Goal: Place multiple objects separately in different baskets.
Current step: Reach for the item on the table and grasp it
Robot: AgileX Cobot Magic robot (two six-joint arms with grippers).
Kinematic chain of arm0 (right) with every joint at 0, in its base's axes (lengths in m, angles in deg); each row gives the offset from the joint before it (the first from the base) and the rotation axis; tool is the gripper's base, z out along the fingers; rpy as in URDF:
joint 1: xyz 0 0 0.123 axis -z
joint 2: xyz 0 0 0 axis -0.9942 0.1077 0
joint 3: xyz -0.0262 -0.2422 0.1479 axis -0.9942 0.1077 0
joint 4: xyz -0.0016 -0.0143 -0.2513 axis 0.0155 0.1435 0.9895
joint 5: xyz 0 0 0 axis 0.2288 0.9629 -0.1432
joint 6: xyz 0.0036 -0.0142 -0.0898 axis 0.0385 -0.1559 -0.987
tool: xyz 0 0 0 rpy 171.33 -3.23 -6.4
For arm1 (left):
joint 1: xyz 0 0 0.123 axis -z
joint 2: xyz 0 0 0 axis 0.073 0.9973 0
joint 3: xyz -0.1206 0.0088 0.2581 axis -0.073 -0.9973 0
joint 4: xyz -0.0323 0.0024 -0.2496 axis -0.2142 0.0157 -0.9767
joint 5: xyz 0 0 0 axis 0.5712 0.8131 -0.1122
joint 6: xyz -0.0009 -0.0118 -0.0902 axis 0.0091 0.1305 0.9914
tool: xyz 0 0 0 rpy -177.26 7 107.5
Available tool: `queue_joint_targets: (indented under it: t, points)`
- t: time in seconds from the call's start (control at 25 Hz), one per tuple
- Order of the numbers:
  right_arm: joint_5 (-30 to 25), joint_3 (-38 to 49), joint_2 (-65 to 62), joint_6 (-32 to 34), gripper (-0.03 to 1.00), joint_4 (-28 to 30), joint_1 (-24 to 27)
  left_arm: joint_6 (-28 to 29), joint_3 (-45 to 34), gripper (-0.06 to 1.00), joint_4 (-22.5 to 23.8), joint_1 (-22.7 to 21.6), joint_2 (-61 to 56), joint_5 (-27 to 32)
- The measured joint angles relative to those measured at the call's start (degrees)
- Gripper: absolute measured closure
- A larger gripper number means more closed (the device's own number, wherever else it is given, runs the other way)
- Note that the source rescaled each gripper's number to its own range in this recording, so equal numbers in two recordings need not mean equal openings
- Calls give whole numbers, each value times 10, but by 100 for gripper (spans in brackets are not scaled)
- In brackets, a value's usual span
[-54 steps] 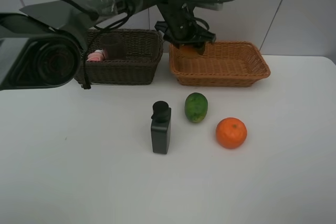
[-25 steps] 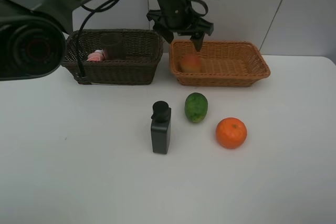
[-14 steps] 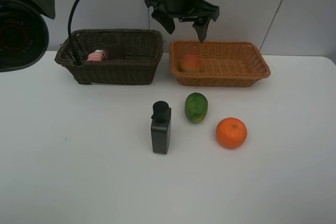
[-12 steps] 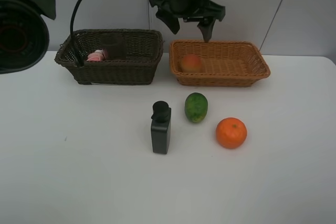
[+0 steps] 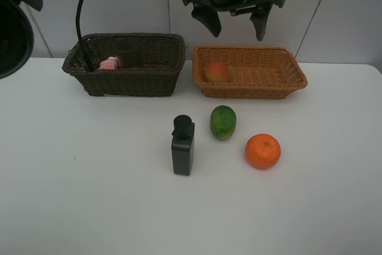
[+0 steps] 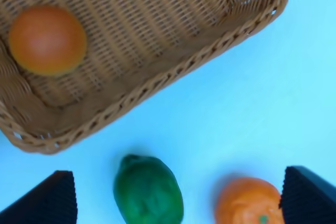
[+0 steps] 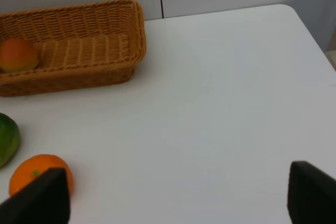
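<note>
My left gripper [image 5: 236,28] hangs open and empty high above the orange-tan basket [image 5: 280,83]. A red-orange peach [image 5: 217,71] lies in that basket's left end. In the left wrist view the gripper [image 6: 178,199] looks down on the peach [image 6: 47,39], the green fruit [image 6: 148,192] and the orange [image 6: 247,202]. The green fruit [image 5: 222,122], the orange [image 5: 262,151] and a black bottle [image 5: 182,146] stand on the table. A pink bottle [image 5: 110,63] and a purplish cup [image 5: 129,52] sit in the dark basket [image 5: 131,83]. My right gripper [image 7: 176,195] is open over bare table.
A white wall runs just behind both baskets. The table's right corner [image 7: 286,11] shows in the right wrist view. A black cable [image 5: 80,22] hangs down to the dark basket's left end.
My left gripper has let go of the peach, risen out of the orange-tan basket and shifted right above it. The peach stays in the basket.
</note>
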Motion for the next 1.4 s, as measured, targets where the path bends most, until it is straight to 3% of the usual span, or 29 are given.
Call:
queue_joint_targets:
  t: [0.64, 1.4]
  points:
    - [0, 0, 0, 0, 22, 0, 0, 112, -269, -5, -8, 5, -149, -2]
    - [0, 0, 0, 0, 22, 0, 0, 114, -370, -5, 2, 25, -175, -1]
